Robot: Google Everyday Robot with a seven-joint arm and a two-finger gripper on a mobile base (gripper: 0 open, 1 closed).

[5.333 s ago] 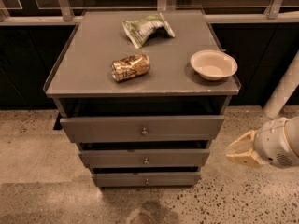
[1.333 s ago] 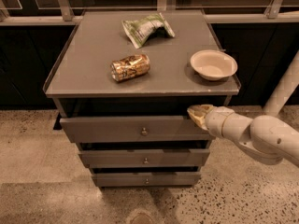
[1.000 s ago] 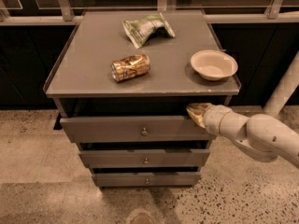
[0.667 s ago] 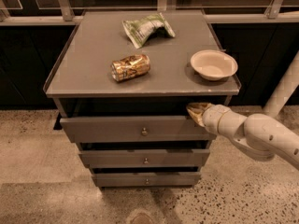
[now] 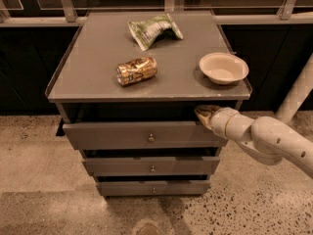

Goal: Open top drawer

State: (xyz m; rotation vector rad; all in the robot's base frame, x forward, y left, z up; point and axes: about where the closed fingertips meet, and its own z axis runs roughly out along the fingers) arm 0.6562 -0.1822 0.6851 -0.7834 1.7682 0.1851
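While the bench [image 5: 98,77] and its top drawer [image 5: 107,135], just under the benchtop, sit as they did seconds ago, my arm [image 5: 274,141] has moved down and across. Its end effector [image 5: 204,115] is now at the drawer's upper right edge, well right of the knob [image 5: 151,138]. Whether it is open or closed, I cannot tell. I judge the pull not yet begun.
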